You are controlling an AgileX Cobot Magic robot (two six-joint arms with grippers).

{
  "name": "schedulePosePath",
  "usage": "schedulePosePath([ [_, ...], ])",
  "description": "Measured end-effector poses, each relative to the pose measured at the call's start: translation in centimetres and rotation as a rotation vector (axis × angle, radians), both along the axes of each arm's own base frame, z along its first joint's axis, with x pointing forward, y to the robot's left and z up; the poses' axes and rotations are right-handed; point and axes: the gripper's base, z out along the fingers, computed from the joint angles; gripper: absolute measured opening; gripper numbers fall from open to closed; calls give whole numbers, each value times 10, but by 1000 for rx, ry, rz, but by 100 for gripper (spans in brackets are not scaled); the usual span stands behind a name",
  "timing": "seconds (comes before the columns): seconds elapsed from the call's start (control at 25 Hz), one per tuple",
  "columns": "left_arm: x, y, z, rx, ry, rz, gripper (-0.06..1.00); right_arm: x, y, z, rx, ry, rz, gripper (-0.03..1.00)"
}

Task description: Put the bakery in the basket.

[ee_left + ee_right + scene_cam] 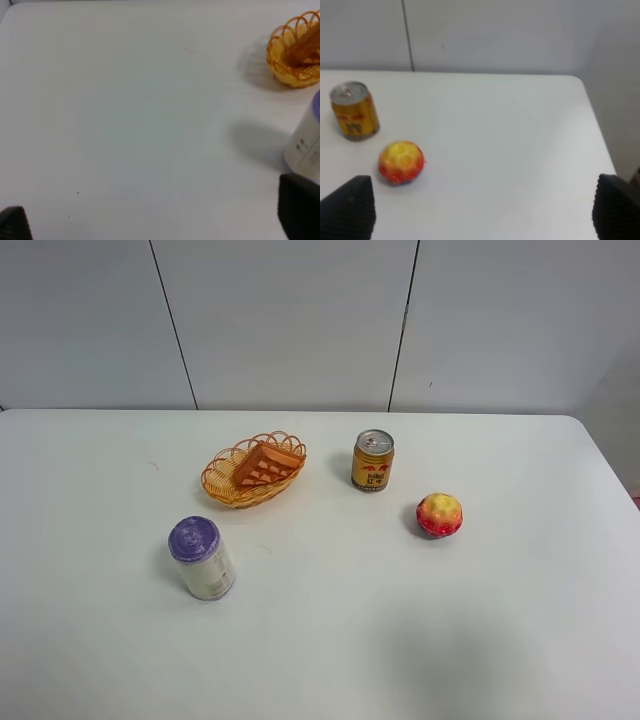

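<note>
The orange-brown waffle wedge (264,466) lies inside the oval wicker basket (222,486) at the table's middle left, leaning on its far rim. In the left wrist view the basket (282,70) shows at the edge with the waffle (304,47) in it. Neither gripper shows in the high view. The left gripper (160,222) is open and empty over bare table; its dark fingertips (299,207) stand wide apart. The right gripper (482,210) is open and empty, fingertips (350,207) wide apart, high above the table.
A purple-lidded white can (202,559) stands in front of the basket and shows in the left wrist view (306,147). A gold can (372,460) stands right of the basket. A red-and-yellow ball (439,514) lies further right. The white table (400,640) ends at a grey wall.
</note>
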Motion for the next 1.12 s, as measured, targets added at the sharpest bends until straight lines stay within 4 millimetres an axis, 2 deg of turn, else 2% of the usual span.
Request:
schedulePosePath([
  [0.24,0,0,0,0,0,0,99,-5,-1,-10,-6,58,-9,84],
  [0.48,0,0,0,0,0,0,99,8,2,-42,30,192,15,84],
  [1.12,0,0,0,0,0,0,99,9,1,-43,48,193,-1,84],
])
